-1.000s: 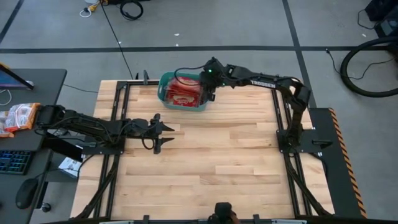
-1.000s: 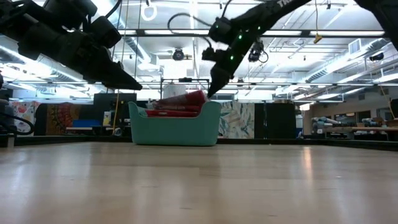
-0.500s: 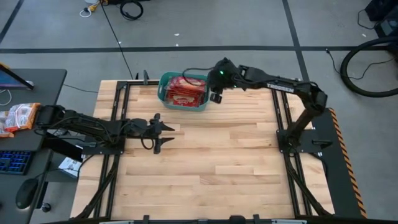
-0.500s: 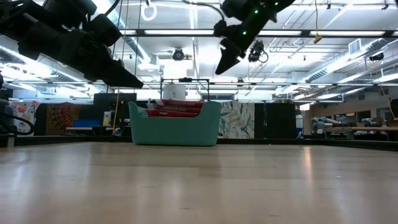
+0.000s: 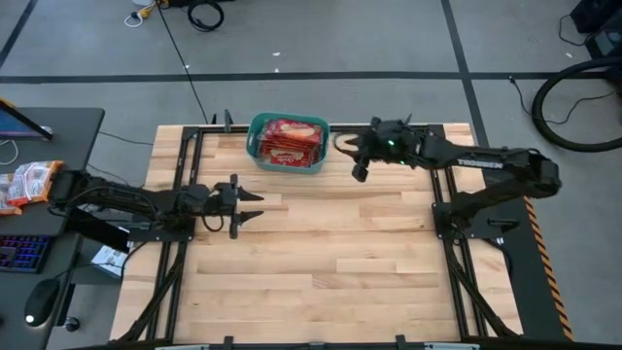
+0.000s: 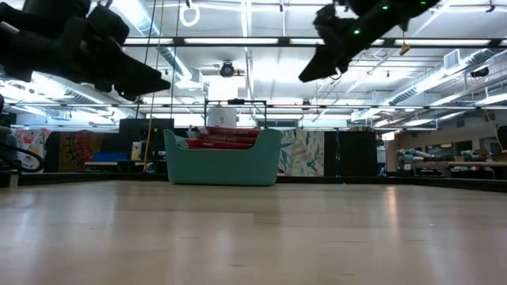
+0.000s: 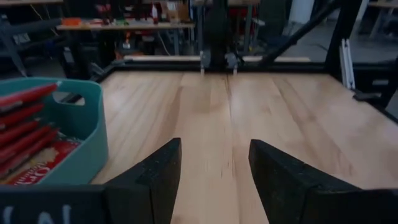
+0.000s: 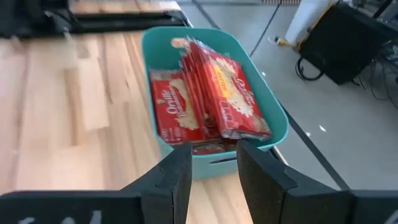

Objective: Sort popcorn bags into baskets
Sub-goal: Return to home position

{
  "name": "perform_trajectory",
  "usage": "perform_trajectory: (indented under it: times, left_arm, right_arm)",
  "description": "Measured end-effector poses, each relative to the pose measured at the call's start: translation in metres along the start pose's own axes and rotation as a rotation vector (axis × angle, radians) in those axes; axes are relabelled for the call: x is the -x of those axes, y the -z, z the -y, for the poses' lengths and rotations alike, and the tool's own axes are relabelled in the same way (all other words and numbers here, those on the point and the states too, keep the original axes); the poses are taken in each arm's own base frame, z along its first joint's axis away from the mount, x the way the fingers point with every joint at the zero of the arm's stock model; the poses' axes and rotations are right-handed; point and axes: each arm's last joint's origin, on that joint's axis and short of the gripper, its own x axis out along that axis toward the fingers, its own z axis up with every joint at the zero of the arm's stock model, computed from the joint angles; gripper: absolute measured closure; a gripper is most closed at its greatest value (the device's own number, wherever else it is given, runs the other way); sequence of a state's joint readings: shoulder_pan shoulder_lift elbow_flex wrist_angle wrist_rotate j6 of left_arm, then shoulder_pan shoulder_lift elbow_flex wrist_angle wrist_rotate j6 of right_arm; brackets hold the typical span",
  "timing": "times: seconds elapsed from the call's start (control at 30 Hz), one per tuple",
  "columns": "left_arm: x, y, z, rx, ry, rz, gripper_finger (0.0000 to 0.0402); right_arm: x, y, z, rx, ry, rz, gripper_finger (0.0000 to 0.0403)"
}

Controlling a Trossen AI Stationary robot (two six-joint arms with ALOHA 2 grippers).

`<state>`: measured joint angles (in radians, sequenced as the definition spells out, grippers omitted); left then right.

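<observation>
The teal basket (image 5: 289, 142) stands at the table's far edge, left of centre. Several red popcorn bags (image 5: 288, 140) lie stacked in it, and some stand on edge (image 8: 214, 93). The basket also shows in the low view (image 6: 222, 158) and the left wrist view (image 7: 74, 124). My right gripper (image 5: 352, 158) hangs open and empty above the table, just right of the basket. My left gripper (image 5: 249, 207) hovers open and empty near the table's left side, nearer than the basket.
Orange-white packets (image 5: 29, 182), a keyboard (image 5: 17, 253) and a mouse (image 5: 34, 316) lie on the desk left of the table. Black frame rails (image 5: 185, 175) run along the table's left and right sides. Bare wood (image 5: 330, 262) spreads across the middle and near part.
My right gripper has risen from the basket's right end and gone toward the table's right edge. A bag that stuck up tilted at that end now lies down among the others. My left gripper has drawn back a little toward the left edge.
</observation>
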<state>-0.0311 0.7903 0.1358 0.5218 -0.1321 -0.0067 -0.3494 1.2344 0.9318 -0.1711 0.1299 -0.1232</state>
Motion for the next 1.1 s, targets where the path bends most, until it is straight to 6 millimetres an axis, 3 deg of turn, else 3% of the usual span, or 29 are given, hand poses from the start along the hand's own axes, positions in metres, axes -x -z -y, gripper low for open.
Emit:
perform_trajectory:
  times: [0.17,0.5,0.8,1.1]
  left_arm:
    - [0.011,0.001,-0.002,0.015,-0.006,0.073,0.0208]
    - [0.027,0.009,-0.013,0.084,-0.105,0.184,0.0208]
    - [0.037,0.005,-0.016,0.066,-0.149,0.22,0.0208]
    - [0.048,0.003,-0.019,0.04,-0.236,0.254,0.0251]
  right_arm:
    - [0.02,0.023,-0.006,-0.07,-0.033,0.105,0.0271]
    - [0.044,0.087,-0.011,-0.221,-0.091,0.329,0.0271]
    - [0.068,0.117,-0.011,-0.258,-0.084,0.443,0.0271]
    - [0.08,0.161,-0.01,-0.347,-0.074,0.547,0.0271]
